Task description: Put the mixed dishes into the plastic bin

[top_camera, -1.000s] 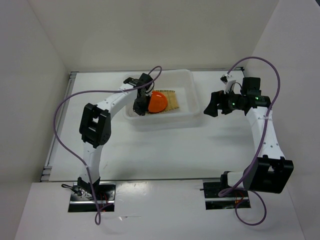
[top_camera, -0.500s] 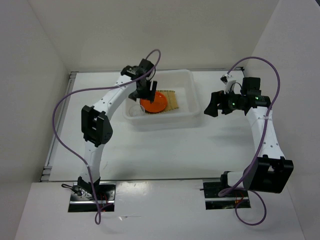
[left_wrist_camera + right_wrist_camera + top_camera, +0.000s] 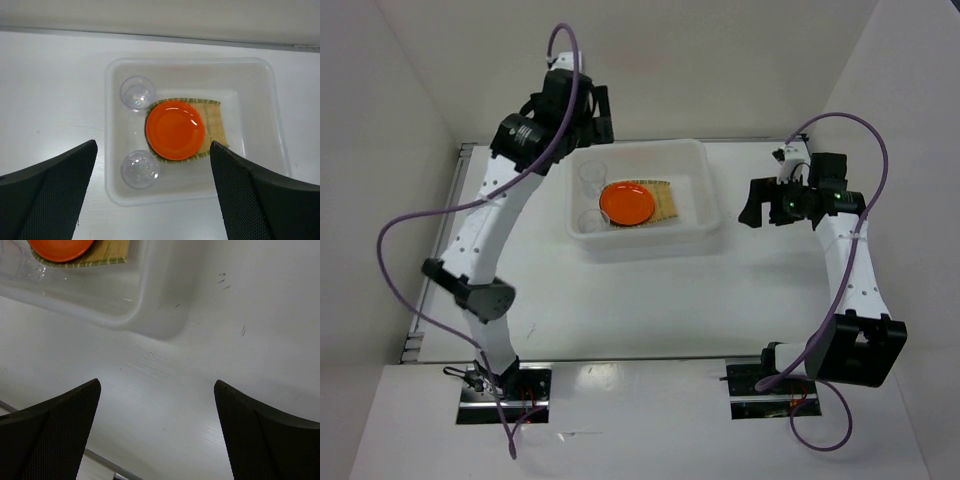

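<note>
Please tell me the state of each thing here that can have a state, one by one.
plastic bin: open on top, holding dishes.
woven tray: flat on the bin floor, under the plate.
orange plate: flat on the tray, face up.
far clear cup: standing in the bin, beside the tray.
near clear cup: standing in the bin, beside the tray.
left gripper: jaws open, empty.
right gripper: jaws open, empty.

Orange plate (image 3: 175,129) atop tray (image 3: 213,120), cups (image 3: 137,93) beside, in bin (image 3: 252,125).
</note>
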You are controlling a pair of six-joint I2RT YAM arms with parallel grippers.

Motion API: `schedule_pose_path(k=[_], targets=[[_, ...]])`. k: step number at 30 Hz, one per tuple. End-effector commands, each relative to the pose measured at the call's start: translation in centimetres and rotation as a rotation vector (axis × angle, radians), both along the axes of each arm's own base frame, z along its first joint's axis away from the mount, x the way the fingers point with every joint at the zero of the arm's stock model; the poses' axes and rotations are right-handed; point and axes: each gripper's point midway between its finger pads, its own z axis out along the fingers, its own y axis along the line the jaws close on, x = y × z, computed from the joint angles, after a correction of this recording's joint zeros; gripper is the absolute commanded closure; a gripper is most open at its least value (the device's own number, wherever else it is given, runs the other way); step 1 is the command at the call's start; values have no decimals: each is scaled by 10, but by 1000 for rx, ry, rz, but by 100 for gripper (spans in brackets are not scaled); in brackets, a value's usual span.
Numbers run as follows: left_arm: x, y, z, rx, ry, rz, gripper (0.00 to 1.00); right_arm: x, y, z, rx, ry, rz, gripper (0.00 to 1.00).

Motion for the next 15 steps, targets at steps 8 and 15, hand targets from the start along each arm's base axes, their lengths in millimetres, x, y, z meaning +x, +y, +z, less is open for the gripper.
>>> schedule_pose_path(k=[8,15], targets=[[-84,122,-47,-154,-166,217,1,11,-28,27,-55,-111,-117,1],[-107,160,-62,-28,-192,253,1,15,-17,32,3,-128,-85,1]])
